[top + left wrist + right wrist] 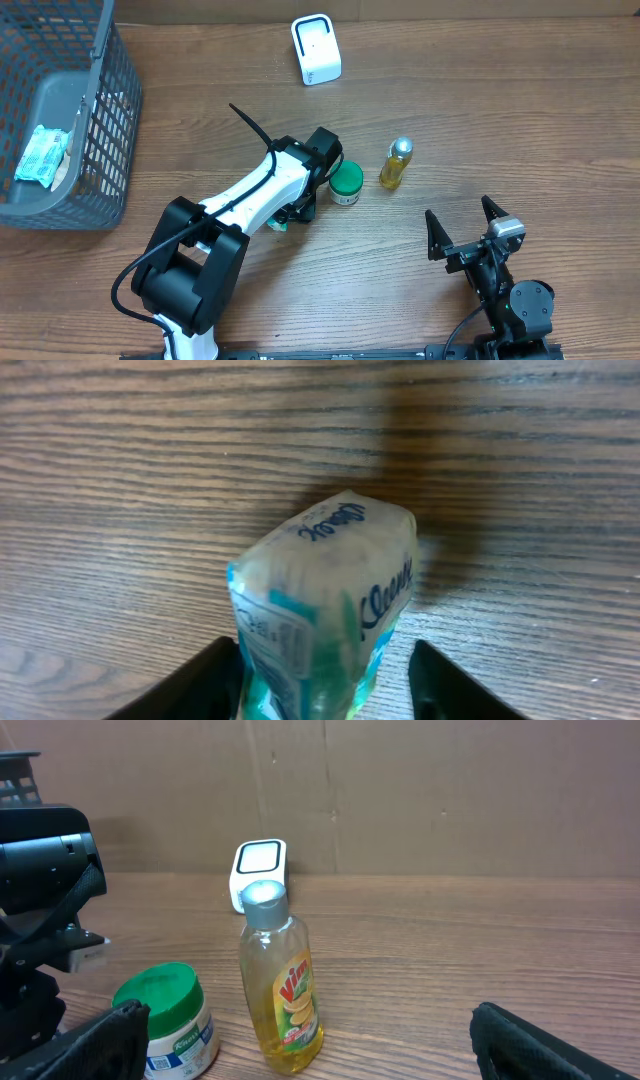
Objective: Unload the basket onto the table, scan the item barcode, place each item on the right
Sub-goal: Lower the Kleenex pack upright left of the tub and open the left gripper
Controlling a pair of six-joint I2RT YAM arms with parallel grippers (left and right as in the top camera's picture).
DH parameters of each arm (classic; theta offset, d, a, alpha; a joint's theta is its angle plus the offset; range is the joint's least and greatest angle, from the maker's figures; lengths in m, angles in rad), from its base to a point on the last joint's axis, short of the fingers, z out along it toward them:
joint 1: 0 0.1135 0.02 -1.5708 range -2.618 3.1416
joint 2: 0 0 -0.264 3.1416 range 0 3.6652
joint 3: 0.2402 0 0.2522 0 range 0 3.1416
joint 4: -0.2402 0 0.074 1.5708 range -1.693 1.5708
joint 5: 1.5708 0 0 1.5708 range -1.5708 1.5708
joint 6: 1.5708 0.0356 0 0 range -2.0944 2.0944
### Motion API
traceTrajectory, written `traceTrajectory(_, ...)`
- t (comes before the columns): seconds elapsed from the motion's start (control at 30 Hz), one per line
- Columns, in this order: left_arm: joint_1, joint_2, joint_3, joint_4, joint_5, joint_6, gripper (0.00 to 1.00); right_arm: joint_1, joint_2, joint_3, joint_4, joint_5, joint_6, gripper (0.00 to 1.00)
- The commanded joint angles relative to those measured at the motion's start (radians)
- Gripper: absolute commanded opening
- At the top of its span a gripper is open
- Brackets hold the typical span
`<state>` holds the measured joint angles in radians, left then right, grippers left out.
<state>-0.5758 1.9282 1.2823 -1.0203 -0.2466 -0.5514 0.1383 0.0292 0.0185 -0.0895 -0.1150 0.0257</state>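
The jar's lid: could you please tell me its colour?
The lid is green, best in right wrist view.

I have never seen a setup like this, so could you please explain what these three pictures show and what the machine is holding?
These are two robot arms at a wooden table. One picture looks down from above; the other two come from small cameras on each wrist. The left end effector has a Kleenex tissue pack between its fingers, though how firmly it grips is unclear. The right end effector stands open and empty. On the table are a white box, likely the scanner, a green-lidded jar and a yellow soap bottle. A grey basket on the left holds another packet.
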Motion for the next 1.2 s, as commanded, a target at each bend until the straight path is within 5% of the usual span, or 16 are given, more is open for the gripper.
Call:
traceTrajectory(0.0,-0.006,-0.019,-0.005,0.001,0.011,-0.005,0.61,0.0,-0.002,-0.005,0.005,0.009,0.003,1.0)
traceTrajectory(0.37,-0.008,-0.019,-0.011,0.012,0.114,-0.006,0.44,0.0,-0.002,-0.005,0.005,0.008,0.003,1.0)
traceTrajectory(0.5,-0.009,-0.019,-0.011,0.024,0.122,-0.006,0.2,0.0,-0.002,-0.005,0.005,0.009,0.003,1.0)
traceTrajectory(0.63,-0.009,-0.019,-0.011,0.05,0.148,-0.005,0.1,0.0,-0.002,-0.005,0.005,0.008,0.003,1.0)
traceTrajectory(1.17,-0.009,-0.019,0.057,0.091,0.224,-0.006,0.2,0.0,-0.002,-0.005,0.005,0.009,0.003,1.0)
